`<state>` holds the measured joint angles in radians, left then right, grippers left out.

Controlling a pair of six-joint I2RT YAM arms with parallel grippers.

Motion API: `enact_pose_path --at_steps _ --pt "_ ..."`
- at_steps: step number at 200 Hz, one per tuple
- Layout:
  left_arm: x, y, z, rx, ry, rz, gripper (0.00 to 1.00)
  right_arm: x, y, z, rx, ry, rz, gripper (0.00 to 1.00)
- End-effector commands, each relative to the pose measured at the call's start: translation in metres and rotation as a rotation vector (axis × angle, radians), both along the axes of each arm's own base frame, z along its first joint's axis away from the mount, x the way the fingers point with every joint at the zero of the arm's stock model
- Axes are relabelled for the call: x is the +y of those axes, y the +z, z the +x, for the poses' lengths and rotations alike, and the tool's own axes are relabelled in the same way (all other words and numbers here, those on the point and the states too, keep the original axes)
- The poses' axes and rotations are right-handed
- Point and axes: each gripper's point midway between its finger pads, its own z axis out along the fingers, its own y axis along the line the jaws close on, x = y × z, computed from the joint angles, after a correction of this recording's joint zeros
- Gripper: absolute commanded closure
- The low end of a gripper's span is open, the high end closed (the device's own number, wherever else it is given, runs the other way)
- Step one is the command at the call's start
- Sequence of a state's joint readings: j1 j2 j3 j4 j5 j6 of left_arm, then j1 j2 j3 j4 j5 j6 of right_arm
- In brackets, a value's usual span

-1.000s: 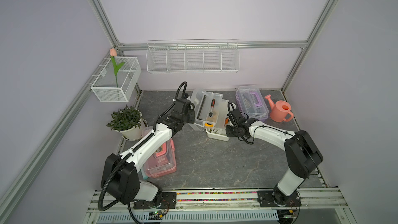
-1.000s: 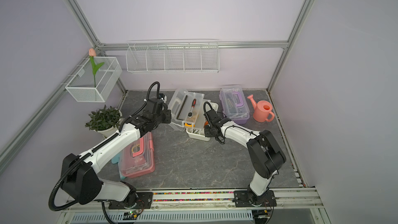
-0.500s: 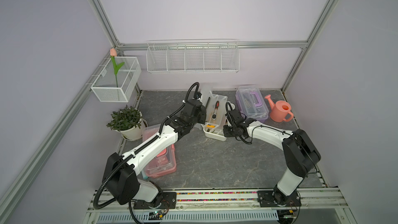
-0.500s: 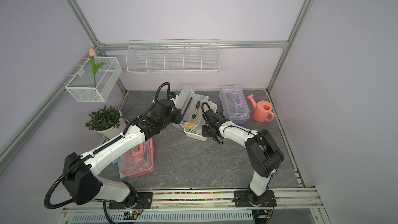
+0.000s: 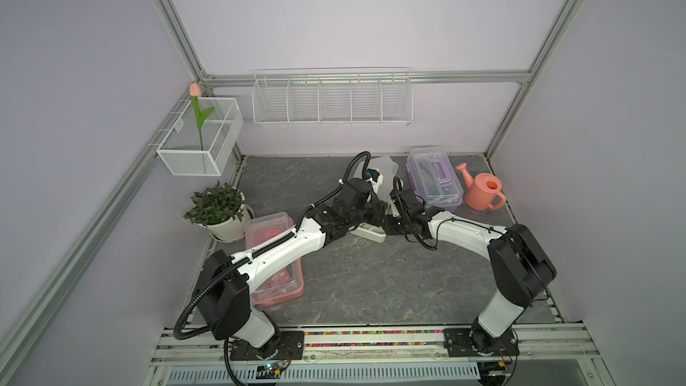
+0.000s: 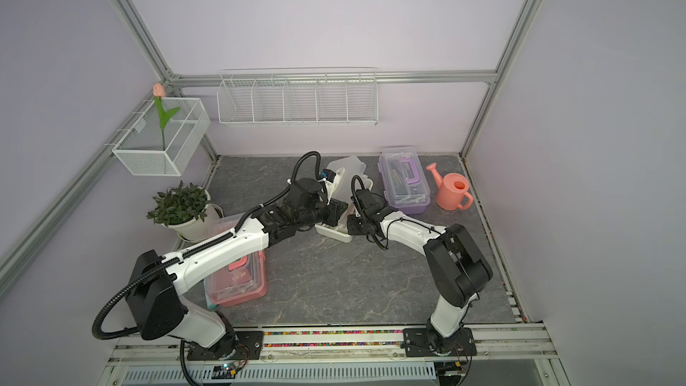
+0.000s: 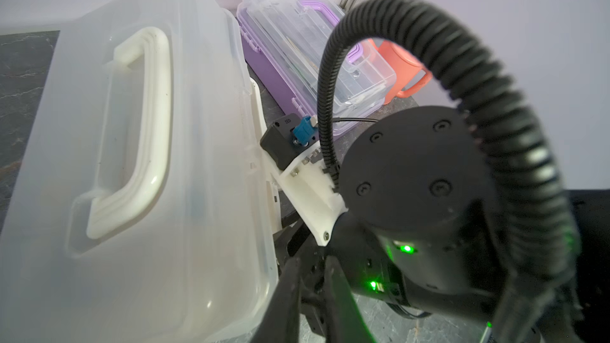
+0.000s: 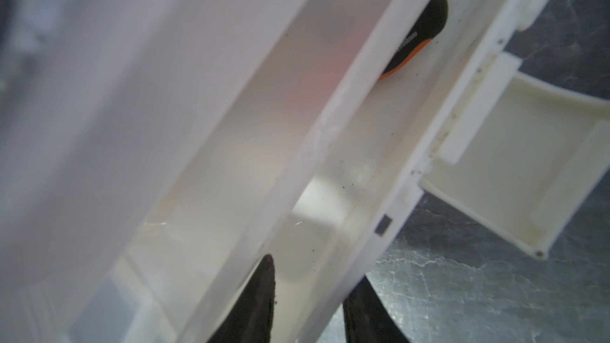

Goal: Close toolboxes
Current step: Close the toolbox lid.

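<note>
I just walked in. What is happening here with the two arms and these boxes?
Both arms are working on the white toolbox between them. Its clear lid stands partly raised, not yet down on the base. The left gripper is right beside the lid's edge. The right gripper straddles the base's front rim, one finger on each side. The purple toolbox at the back and the pink toolbox under the left arm have their lids down.

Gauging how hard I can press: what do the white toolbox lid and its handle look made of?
White toolbox lid: looks like translucent frosted plastic; light and shapes show dimly through. Handle: likely opaque cream plastic, slightly glossy, with moulded ridges.
</note>
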<state>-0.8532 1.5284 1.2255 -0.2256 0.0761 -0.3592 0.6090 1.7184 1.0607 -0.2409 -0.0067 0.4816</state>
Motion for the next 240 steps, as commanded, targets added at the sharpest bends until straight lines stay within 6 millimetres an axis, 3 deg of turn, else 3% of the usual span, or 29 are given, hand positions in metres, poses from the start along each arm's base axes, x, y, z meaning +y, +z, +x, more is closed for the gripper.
enact_pose_path --at_steps 1,54,113,135,150,168,211,240 --pt "-0.004 0.02 0.001 -0.01 -0.003 -0.067 0.81 -0.003 0.001 -0.007 0.003 0.028 0.018 0.62" --pt "0.022 0.039 0.012 -0.081 0.123 -0.051 0.71 -0.018 0.014 -0.014 -0.008 0.009 0.048 0.55" --pt "0.044 0.033 0.038 -0.08 0.216 -0.043 0.62 -0.033 0.024 -0.021 -0.015 -0.007 0.048 0.52" --pt "0.049 0.028 0.05 -0.062 0.229 -0.054 0.52 -0.043 0.027 -0.021 -0.016 -0.021 0.045 0.51" --pt "0.051 0.027 0.055 -0.059 0.235 -0.049 0.37 -0.048 0.03 -0.022 -0.017 -0.028 0.051 0.49" --pt "0.05 0.026 0.061 -0.062 0.236 -0.042 0.25 -0.052 0.034 -0.021 -0.019 -0.034 0.064 0.48" --pt "0.033 0.01 0.076 -0.03 0.196 0.017 0.24 -0.061 0.04 -0.017 -0.034 -0.05 0.073 0.47" --pt "0.015 -0.013 0.091 0.011 0.157 0.089 0.23 -0.082 0.046 -0.01 -0.043 -0.107 0.075 0.47"
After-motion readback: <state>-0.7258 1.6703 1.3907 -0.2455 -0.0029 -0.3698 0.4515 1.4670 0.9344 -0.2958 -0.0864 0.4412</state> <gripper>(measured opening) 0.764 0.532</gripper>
